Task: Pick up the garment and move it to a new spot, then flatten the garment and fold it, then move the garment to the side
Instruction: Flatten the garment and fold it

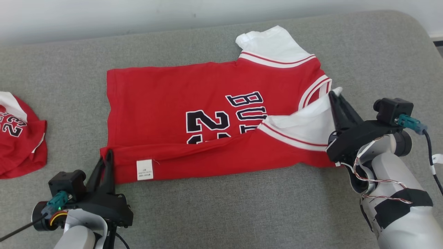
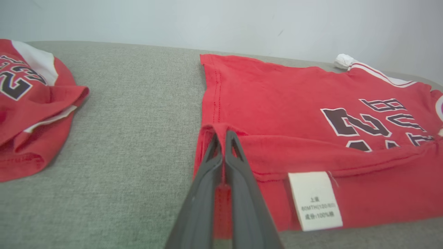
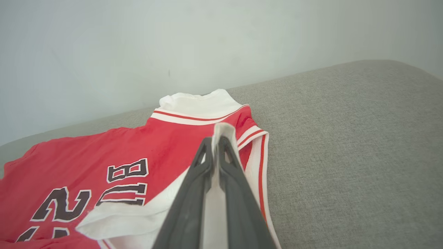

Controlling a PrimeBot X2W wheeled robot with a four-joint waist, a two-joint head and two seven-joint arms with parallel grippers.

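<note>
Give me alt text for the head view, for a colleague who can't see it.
A red basketball jersey with white sleeves lies on a grey fabric cushion, its near edge folded over. The left gripper is shut on its hem corner, the right gripper on a white sleeve. A second crumpled red jersey sits at the far left.

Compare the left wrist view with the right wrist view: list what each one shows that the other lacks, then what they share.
Left wrist view: the left fingers shut on the hem corner of the red jersey, a white care label, and a second red garment on the left. Right wrist view: the right fingers shut on a white sleeve. Both: the red jersey with its dark numerals, the grey cushion and the pale wall.
</note>
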